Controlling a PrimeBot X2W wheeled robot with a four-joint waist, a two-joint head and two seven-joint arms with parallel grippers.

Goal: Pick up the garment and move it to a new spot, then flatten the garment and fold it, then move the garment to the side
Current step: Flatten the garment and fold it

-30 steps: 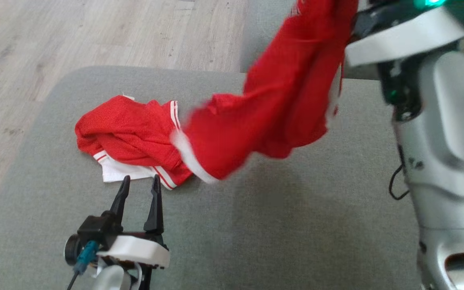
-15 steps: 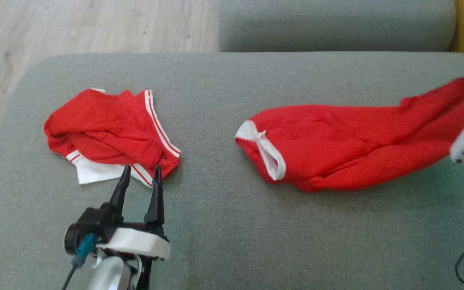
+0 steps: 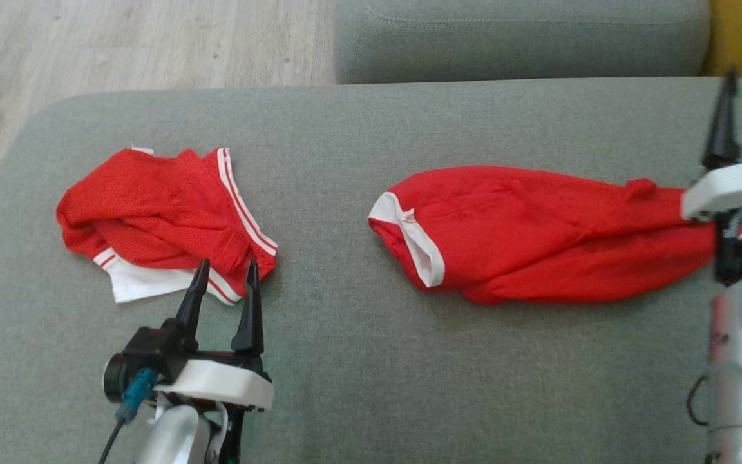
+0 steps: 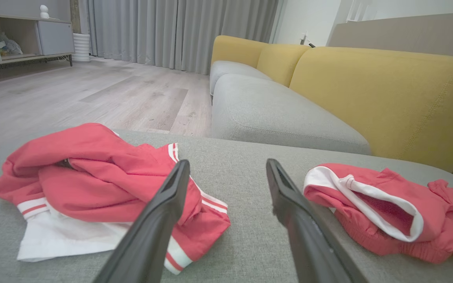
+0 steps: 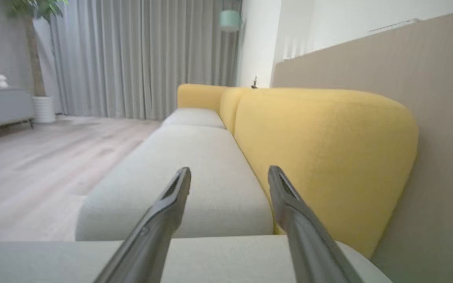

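1. The striped garment (image 3: 152, 206), red with white bands and a white panel, lies crumpled on the grey seat cushion (image 3: 358, 374). It sits directly ahead of the left gripper (image 3: 227, 267) and extends to the left of its fingers.
2. The left gripper stands with its jaws spread and nothing between them. In the head view its fingertips overlap the near edge of the striped garment. Contact cannot be confirmed.
3. The long red garment (image 3: 538, 238) lies stretched out on the same cushion. It is to the right of the left gripper and apart from it, between the two grippers.
4. The white-edged opening (image 3: 413, 241) of the long red garment faces the left gripper. In the left wrist view it lies just to the right of that gripper's right-hand finger.
5. The opposite end of the long red garment reaches the pale wrist housing (image 3: 732, 187) of the right arm. Whether the two touch cannot be determined.
6. The right gripper (image 5: 229, 171) has its jaws wide apart and holds nothing. In the head view one dark finger (image 3: 723, 129) points up the view, beyond the garment's end.
7. Ahead of the right gripper lies a second grey cushion (image 5: 195, 165). A yellow backrest (image 5: 321, 157) runs to the right of its fingers.
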